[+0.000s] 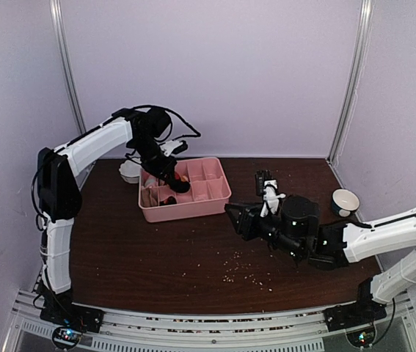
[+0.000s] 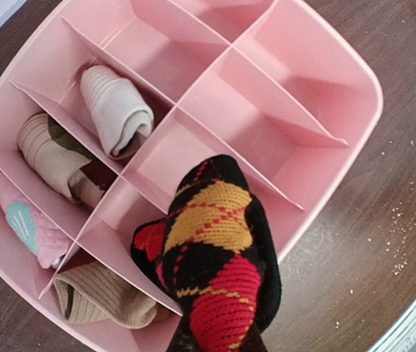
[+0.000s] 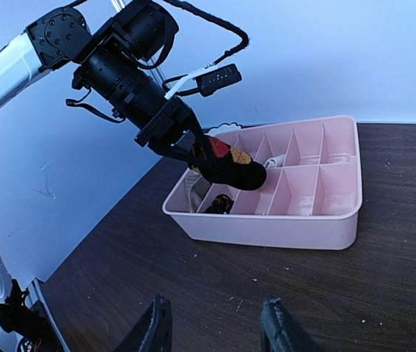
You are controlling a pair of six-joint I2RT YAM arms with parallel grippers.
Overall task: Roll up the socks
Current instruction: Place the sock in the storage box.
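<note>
Black argyle sock (image 2: 211, 257), rolled, sits clamped in the left claw (image 3: 196, 150), just above the pink tray (image 2: 325, 81) near its rim. Cream socks (image 2: 116, 110) fill cells to the claw's left. Right claw (image 3: 215, 330), fingers apart, hovers over the tabletop (image 3: 384, 293), well short of the tray wall.

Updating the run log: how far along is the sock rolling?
Done: the pink tray holds rolled socks, including a cream one and a tan one. In hand: the left pincer holds a rolled argyle sock over the tray; the right pincer is open, empty. Left: placing it; a pale item behind the tray may be more work, can't tell.
</note>
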